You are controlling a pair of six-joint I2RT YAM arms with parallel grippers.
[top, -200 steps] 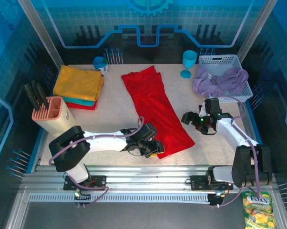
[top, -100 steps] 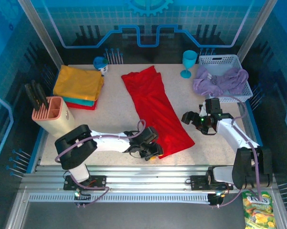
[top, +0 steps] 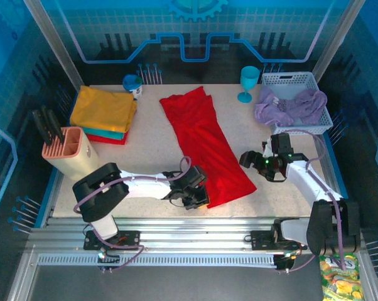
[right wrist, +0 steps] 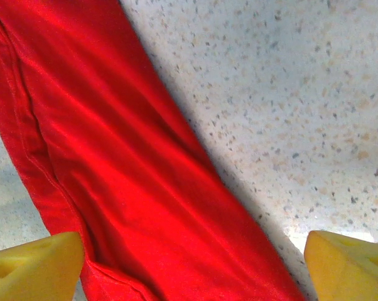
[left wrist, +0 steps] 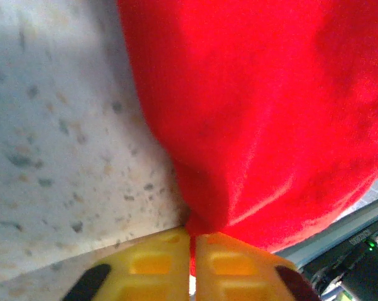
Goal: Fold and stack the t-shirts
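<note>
Left claw (left wrist: 192, 260) is clamping shut on the near corner of the red t-shirt (top: 205, 141), which is lying lengthwise on the counter (top: 151, 150). Right claw (top: 247, 157) is hovering wide open just beside the shirt's right edge. The white basket (top: 302, 78) is holding the crumpled lavender t-shirt (top: 289, 106).

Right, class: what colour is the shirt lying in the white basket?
The shirt is lavender, clearest in the top external view.
</note>
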